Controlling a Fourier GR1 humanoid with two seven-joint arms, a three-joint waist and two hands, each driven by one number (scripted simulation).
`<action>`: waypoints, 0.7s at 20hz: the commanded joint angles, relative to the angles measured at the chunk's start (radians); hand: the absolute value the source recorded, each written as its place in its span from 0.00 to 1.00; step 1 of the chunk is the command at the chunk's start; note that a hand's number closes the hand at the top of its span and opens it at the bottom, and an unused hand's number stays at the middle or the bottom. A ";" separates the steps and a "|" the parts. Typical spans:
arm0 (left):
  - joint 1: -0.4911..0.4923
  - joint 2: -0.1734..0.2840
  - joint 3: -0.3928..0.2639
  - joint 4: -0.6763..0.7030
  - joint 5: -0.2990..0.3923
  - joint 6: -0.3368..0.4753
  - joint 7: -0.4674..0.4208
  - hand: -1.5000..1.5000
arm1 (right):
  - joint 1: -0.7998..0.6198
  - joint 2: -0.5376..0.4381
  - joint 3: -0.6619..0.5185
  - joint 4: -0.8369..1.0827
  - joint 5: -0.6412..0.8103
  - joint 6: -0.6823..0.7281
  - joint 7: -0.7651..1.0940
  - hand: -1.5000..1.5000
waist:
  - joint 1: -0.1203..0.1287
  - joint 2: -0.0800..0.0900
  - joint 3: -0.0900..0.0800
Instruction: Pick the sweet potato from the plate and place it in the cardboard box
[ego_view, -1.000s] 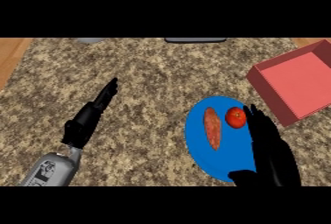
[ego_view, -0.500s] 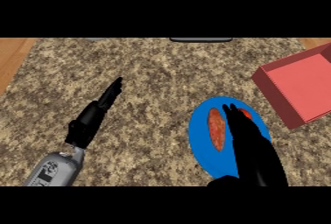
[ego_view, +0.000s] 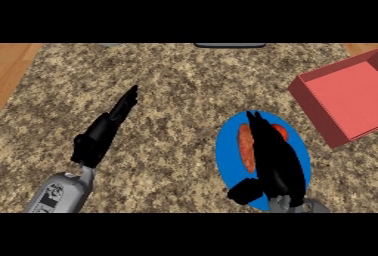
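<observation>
A blue plate (ego_view: 229, 155) lies on the counter at the lower right. On it lies an orange sweet potato (ego_view: 245, 146), long and upright in the view, with a red tomato (ego_view: 280, 131) beside it, mostly hidden. My right hand (ego_view: 272, 159) hovers over the plate with straight fingers, just right of the sweet potato, covering much of the tomato. The red cardboard box (ego_view: 347, 100) stands at the right edge, open upward. My left hand (ego_view: 103, 134) rests open at the left, fingers pointing up and away.
The speckled granite counter (ego_view: 177, 85) fills the view. A wooden strip (ego_view: 15, 65) runs along the far left. Dark and grey objects (ego_view: 229, 45) peek in at the top edge.
My right hand has slid leftward over the plate, from its right rim to beside the sweet potato, now covering the tomato. The left hand stays as it was.
</observation>
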 joint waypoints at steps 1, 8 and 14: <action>0.003 -0.036 0.008 0.042 -0.029 0.002 -0.042 0.50 | -0.019 0.040 -0.045 0.129 0.014 0.012 0.025 0.00 | -0.001 0.002 0.000; 0.001 -0.047 0.055 0.011 -0.065 -0.051 -0.006 0.50 | 0.011 0.076 -0.100 0.153 0.060 0.033 -0.029 0.00 | -0.004 0.000 0.000; 0.039 -0.081 0.086 -0.053 -0.094 -0.089 0.037 0.50 | 0.036 0.092 -0.126 0.195 0.117 0.033 -0.145 0.00 | -0.003 0.000 0.001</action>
